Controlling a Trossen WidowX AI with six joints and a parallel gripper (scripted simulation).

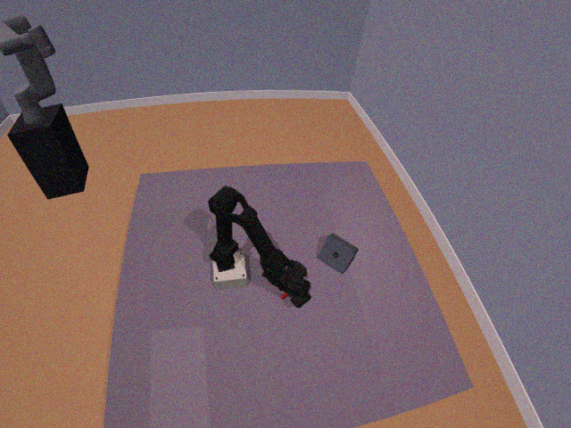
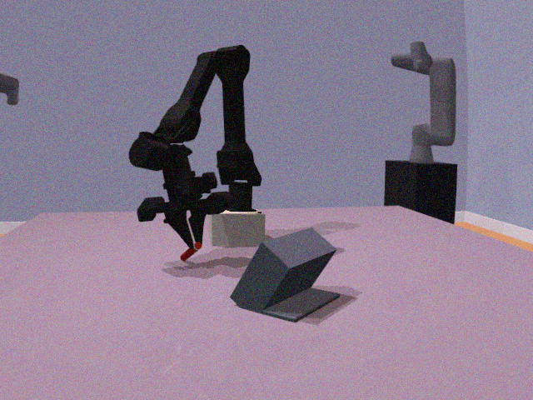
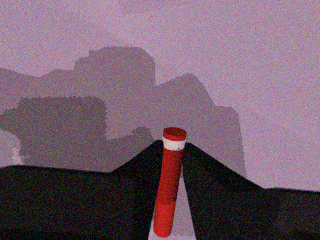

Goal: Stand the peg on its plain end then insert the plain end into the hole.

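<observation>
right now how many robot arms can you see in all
3. The black arm on the mat, its gripper shut on the red peg; a grey arm on a black pedestal; part of another grey arm at the exterior view's left edge.

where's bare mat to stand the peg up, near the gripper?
Bare mat lies on the gripper's side away from the sloped panel and toward the exterior camera. It is tighter between the white base block and the panel. The peg is clamped, tilted, just above the mat.

You see a red peg (image 3: 169,190) with a white band (image 3: 174,144), a black end effector (image 2: 192,241), a slate-grey panel (image 2: 281,267) and a mauve tabletop (image 2: 387,301).
</observation>
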